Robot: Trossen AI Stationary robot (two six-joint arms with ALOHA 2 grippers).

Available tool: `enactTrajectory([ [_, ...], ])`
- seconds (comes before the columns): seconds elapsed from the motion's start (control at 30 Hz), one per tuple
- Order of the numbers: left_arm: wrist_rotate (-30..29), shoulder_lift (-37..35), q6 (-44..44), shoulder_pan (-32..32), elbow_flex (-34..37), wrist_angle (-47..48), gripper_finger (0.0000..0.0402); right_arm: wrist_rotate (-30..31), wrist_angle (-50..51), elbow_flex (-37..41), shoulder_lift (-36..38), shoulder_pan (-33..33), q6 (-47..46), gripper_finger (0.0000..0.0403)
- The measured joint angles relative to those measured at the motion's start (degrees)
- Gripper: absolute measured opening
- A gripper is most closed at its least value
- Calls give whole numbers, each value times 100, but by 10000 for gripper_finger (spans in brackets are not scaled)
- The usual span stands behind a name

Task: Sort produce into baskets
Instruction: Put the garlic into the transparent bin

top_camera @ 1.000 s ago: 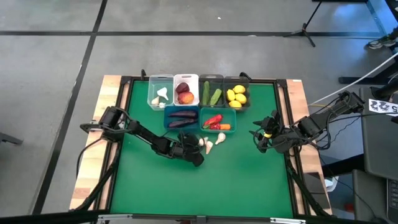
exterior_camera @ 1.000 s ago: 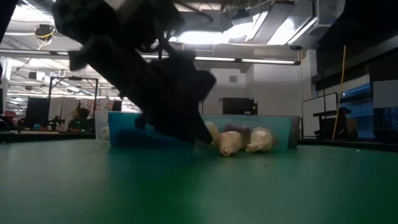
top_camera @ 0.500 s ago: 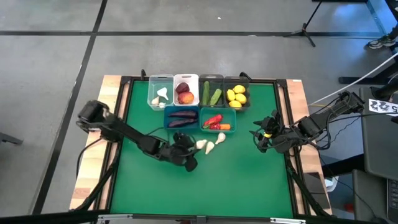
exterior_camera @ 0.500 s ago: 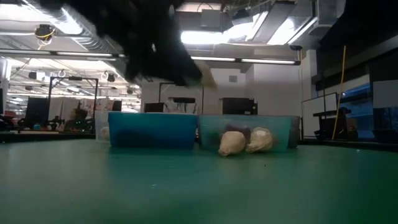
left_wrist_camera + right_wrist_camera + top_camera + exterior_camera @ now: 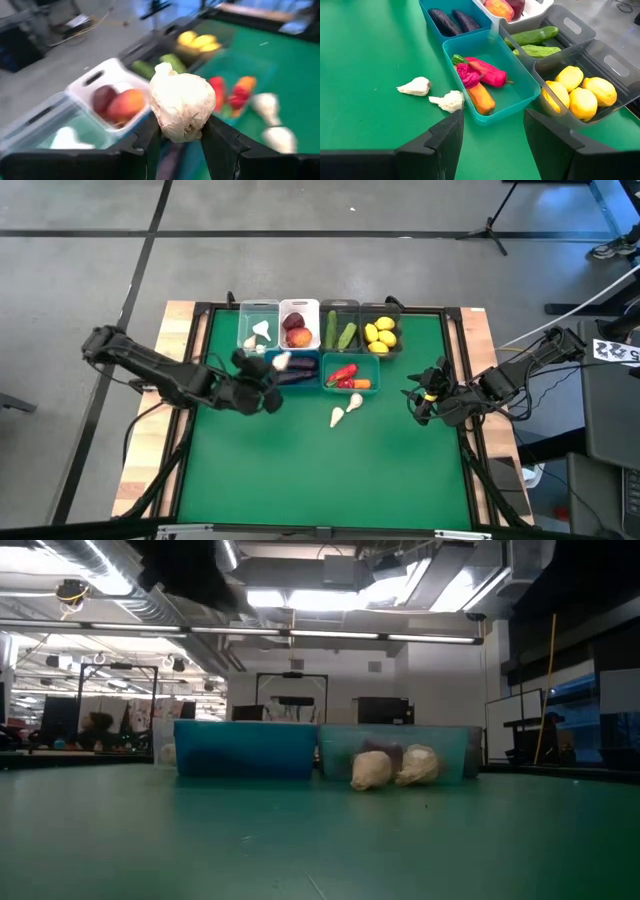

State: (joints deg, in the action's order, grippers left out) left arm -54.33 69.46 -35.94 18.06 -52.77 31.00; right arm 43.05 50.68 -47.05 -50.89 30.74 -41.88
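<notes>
- left tool (image 5: 181, 145) has a white garlic bulb (image 5: 181, 106) pinched between its two dark fingers, jaws part closed around it, carried in the air near the counter's left edge, just short of the baskets.
- the clear basket (image 5: 258, 328) at the far-left end of the back row already has garlic in it, so i'd judge that's the target; the bulb isn't over it yet.
- two more garlic pieces (image 5: 433, 93) lie loose on the green counter (image 5: 390, 460), just beside the teal basket (image 5: 522, 100) holding the peppers and carrot.
- right tool (image 5: 492, 145) waits with jaws wide and nothing in them, near the counter's right edge.
- the risk here: the bulb is round and papery and sits high between the fingers, so a quick swing could roll it out before it reaches the basket.
- next risk: the white basket (image 5: 107, 82) with the peaches sits right against the clear one; a release slightly off and the garlic lands with the wrong produce.
- also, coming in low, the fingers could clip a rim and shove the light baskets out of line.
</notes>
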Motion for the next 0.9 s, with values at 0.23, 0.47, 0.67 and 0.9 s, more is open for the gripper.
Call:
enactTrajectory([
  [0.23,-47,-235,-131,-753,0,1306,118,153,-35,0,0,-2,-4,209],
  [0.47,74,-254,61,-1518,293,1512,121,168,-136,0,0,-2,-105,209],
  [0.67,644,-254,461,-2221,917,1067,138,304,-131,0,0,-2,-139,209],
  [0.9,1547,-252,1368,-3349,1224,373,174,232,-131,0,0,-2,-160,209],
])
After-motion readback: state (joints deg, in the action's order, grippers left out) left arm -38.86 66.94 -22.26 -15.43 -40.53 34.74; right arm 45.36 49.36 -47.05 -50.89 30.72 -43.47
